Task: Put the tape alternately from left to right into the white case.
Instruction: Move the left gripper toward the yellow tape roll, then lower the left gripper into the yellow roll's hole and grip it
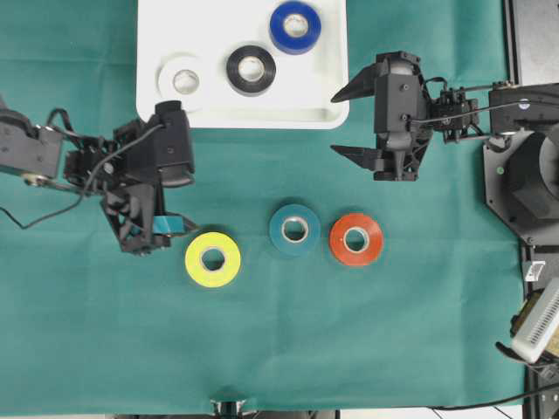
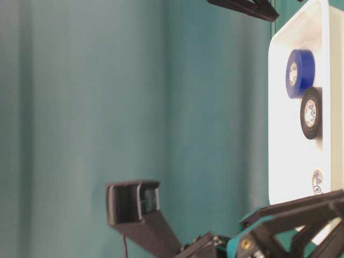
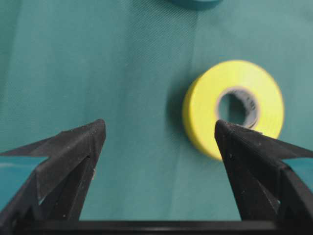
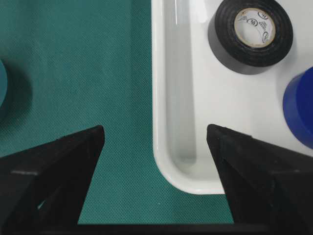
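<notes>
The white case [image 1: 332, 105] lies at the back and holds a white roll [image 1: 183, 80], a black roll [image 1: 251, 70] and a blue roll [image 1: 295, 26]. On the green cloth lie a yellow roll [image 1: 213, 259], a teal roll [image 1: 294, 230] and an orange-red roll [image 1: 356, 238]. My left gripper [image 1: 155, 232] is open and empty, just left of the yellow roll [image 3: 234, 105]. My right gripper [image 1: 339, 124] is open and empty. It straddles the case's near right corner [image 4: 164, 166], with the black roll [image 4: 250, 32] and blue roll [image 4: 301, 112] beyond it.
The green cloth [image 1: 393, 332] covers the table. The right arm's base [image 1: 524, 175] and some equipment [image 1: 537, 323] stand along the right edge. In the table-level view the case [image 2: 285, 161] stands at the right with the blue roll [image 2: 299, 72] and black roll [image 2: 310, 113] in it.
</notes>
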Robot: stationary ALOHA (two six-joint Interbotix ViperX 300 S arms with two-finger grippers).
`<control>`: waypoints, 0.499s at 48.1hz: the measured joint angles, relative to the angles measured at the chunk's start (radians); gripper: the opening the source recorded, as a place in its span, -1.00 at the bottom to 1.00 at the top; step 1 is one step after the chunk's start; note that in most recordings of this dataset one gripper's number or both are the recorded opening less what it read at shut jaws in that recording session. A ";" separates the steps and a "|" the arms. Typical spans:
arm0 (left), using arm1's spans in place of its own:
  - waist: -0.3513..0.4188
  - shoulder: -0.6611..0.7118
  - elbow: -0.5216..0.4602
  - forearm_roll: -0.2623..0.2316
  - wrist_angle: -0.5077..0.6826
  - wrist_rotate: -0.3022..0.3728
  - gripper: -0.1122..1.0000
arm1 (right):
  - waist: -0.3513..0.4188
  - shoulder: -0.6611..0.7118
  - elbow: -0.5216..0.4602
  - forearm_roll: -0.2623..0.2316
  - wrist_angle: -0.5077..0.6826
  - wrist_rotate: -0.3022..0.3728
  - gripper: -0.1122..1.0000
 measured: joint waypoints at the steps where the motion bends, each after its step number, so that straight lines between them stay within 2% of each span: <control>1: -0.003 0.003 -0.003 0.000 0.000 -0.006 0.97 | 0.000 0.000 0.002 0.002 0.002 0.000 0.68; 7: -0.014 0.032 -0.023 -0.002 0.006 -0.031 0.97 | 0.000 0.000 0.002 0.002 0.000 0.000 0.68; 24: -0.028 0.057 -0.041 -0.002 0.021 -0.035 0.97 | 0.000 0.000 0.002 0.002 0.002 0.000 0.68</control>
